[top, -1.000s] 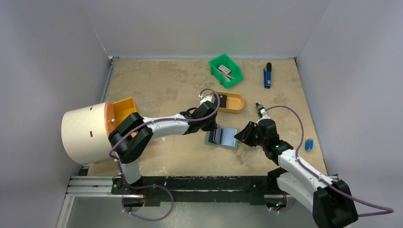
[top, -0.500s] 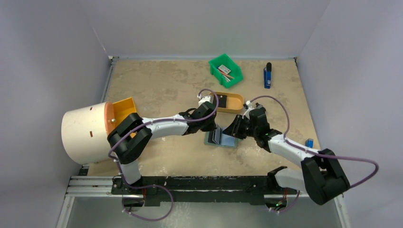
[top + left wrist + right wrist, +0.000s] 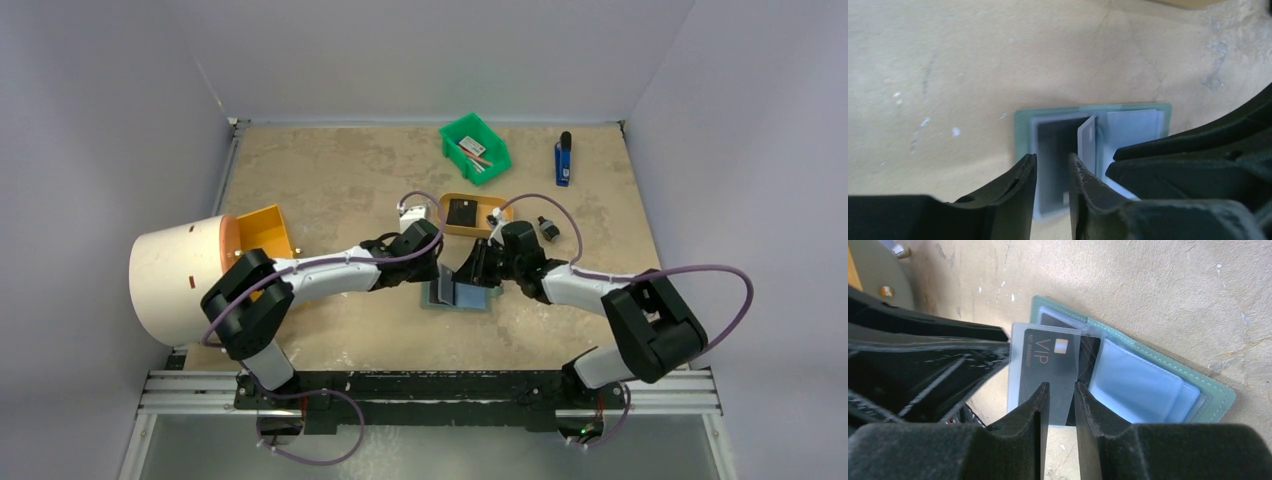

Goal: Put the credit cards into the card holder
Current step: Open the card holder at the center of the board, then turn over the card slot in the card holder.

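The card holder (image 3: 458,297) lies open on the table, grey-green outside (image 3: 1219,396) with pale blue pockets. A black credit card (image 3: 1047,362) marked VIP sits in a clear sleeve that stands up from its fold (image 3: 1088,139). A second black card (image 3: 461,212) lies in the tan tray (image 3: 497,222). My left gripper (image 3: 436,272) (image 3: 1052,167) hangs over the holder's left half, jaws slightly apart, nothing between them. My right gripper (image 3: 471,271) (image 3: 1061,392) faces it over the sleeve's lower edge, open by a narrow gap and holding nothing.
A small black knob (image 3: 547,228) lies right of the tray. A green bin (image 3: 475,148) and a blue tool (image 3: 563,160) are at the back. A white cylinder (image 3: 180,278) and an orange box (image 3: 262,232) stand at the left.
My right arm has swung left and forward, bringing its gripper from the holder's right side to over its fold. My left gripper's jaws have parted from shut, and the arm shifted a little left.
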You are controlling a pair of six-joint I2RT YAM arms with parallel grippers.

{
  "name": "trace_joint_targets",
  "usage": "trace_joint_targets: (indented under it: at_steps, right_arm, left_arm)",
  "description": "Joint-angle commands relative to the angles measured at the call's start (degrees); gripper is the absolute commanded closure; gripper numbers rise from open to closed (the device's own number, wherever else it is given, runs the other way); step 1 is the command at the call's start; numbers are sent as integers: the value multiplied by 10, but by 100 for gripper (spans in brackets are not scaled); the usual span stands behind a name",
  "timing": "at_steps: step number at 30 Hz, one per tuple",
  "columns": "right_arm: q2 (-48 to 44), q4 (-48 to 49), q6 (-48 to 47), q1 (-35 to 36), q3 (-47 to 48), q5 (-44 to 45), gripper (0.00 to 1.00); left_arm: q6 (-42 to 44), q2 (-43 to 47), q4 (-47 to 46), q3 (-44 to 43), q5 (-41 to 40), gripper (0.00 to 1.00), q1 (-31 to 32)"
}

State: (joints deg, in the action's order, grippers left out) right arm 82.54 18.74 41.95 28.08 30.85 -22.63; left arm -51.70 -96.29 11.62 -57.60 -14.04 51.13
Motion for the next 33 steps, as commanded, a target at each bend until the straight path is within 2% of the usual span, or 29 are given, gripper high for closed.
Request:
trace_joint_targets:
  at_steps: [1, 7, 11, 15, 20, 22, 26, 33]
  right_arm:
    - [21, 30, -18, 4, 26, -18, 73]
    - [21, 21, -18, 5, 35, -4, 74]
    - [-24, -15, -22, 5, 33, 32, 73]
    - [-87, -84, 0, 4, 15, 74, 73]
    - [-148, -106, 18, 3, -37, 96, 69]
    - [-159, -114, 24, 0, -49, 104, 67]
    - [-158, -106, 36, -8, -66, 101, 67]
    - [-132, -92, 49, -14, -73, 101, 67]
  left_arm:
    - [2, 64, 50, 11, -61, 68, 0]
    - [0, 135, 67, 27, -92, 64, 0]
    - [16, 152, -4, 27, -36, 66, 0]
    - [24, 109, -59, 8, 30, 71, 0]
    - [18, 41, -129, 3, 84, 75, 0]
    - [14, 18, -146, 2, 97, 80, 0]
    - [9, -12, -165, -1, 115, 89, 0]
    - [8, -46, -160, -12, 117, 97, 0]
